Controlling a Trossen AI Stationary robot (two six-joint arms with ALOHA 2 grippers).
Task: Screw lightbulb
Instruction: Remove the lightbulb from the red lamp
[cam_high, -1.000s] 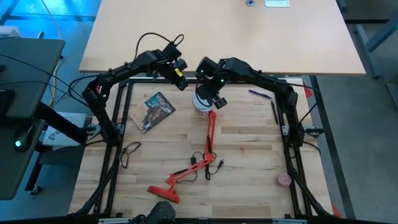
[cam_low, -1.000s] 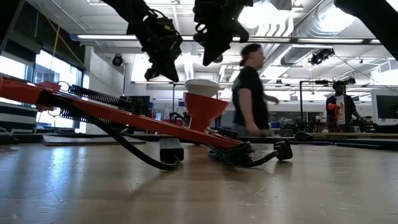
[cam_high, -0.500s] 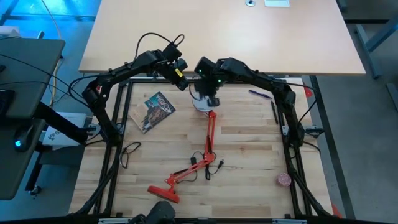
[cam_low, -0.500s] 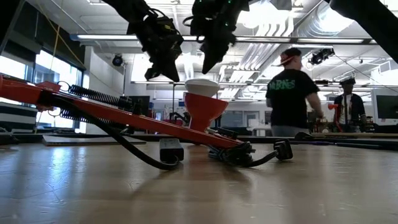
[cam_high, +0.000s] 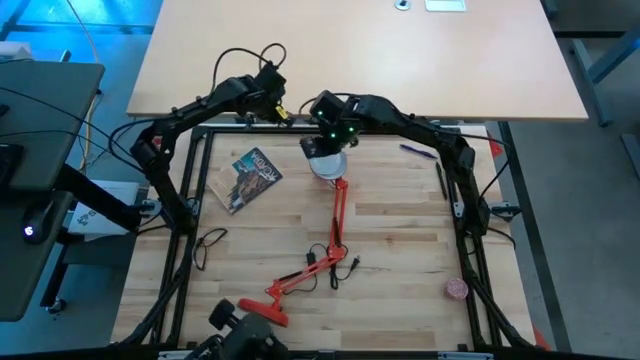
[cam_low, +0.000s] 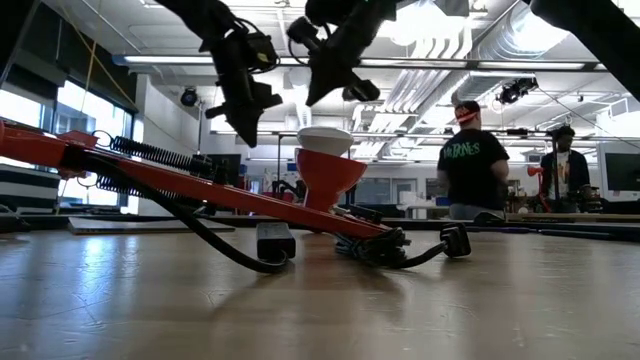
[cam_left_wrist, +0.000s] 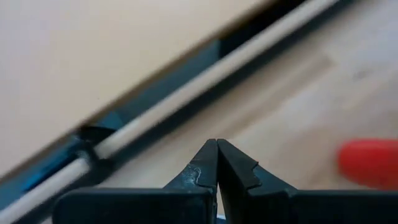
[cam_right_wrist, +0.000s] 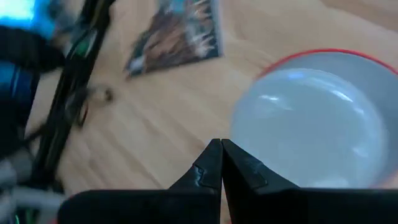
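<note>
High view: right tool (cam_high: 318, 147) hides part of the lightbulb (cam_high: 328, 167).

Bright ceiling glare, blurred wrist views

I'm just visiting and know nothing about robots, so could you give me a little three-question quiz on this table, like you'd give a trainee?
1. True or false: the lightbulb sits in the red lamp shade.
2. What lies flat near the table's left side? A) a magazine B) a plate C) a shoe
3. Fill in: both grippers have their fingers ____.

Key
1. True; the white dome rises above the shade's rim.
2. A, the magazine.
3. Shut: the left gripper and the right gripper each show fingertips pressed together, holding nothing.
</note>
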